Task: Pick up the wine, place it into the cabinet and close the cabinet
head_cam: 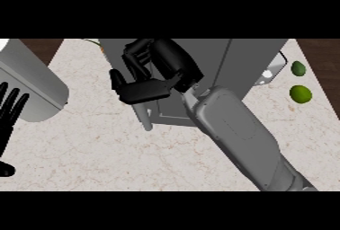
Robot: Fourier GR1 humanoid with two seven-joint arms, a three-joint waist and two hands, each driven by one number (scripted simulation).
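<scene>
Marble counter (100,152) | cabinet (246,58) contents hidden | right hand (143,90) curled, grasp unclear | left hand (10,112) open

Single head view, steeply down onto the counter (100,148), close in.

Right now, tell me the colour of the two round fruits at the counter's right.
Green; both fruits show best in the head view.
</scene>
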